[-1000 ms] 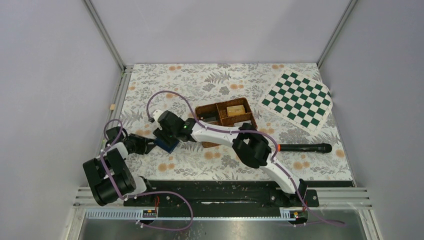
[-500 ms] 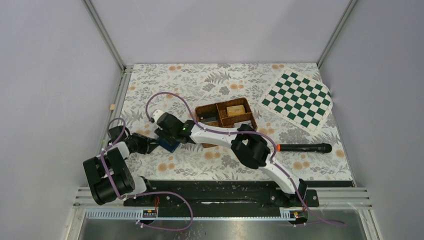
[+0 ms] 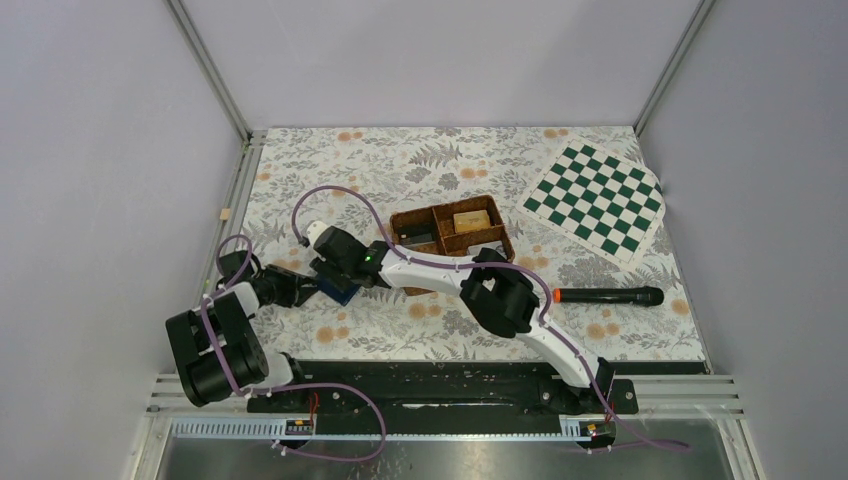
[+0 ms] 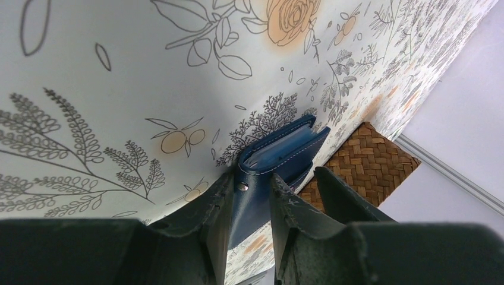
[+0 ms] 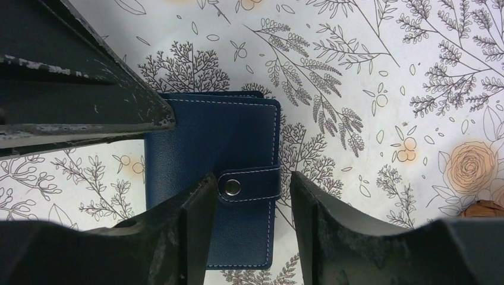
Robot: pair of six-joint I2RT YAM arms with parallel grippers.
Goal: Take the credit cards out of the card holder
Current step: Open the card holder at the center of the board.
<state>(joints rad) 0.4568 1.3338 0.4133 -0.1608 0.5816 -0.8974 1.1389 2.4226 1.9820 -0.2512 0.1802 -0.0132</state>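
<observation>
Lower centre, left wrist frame, stitched navy card holder [image 4: 285, 155] with round metal snap [image 4: 241, 186], left hand [image 4: 252, 183] clamping it, right hand [image 5: 251, 178] half-open astride its tab [image 5: 264, 177].

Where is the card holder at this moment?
In the top view, the dark navy bifold card holder lies closed on the floral tablecloth, left of centre, just left of the brown wicker tray. The left gripper pinches its edge.

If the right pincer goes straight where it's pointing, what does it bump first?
Most likely the snap tab of the card holder, sitting inside the open right pincer; depth is unclear.
</observation>
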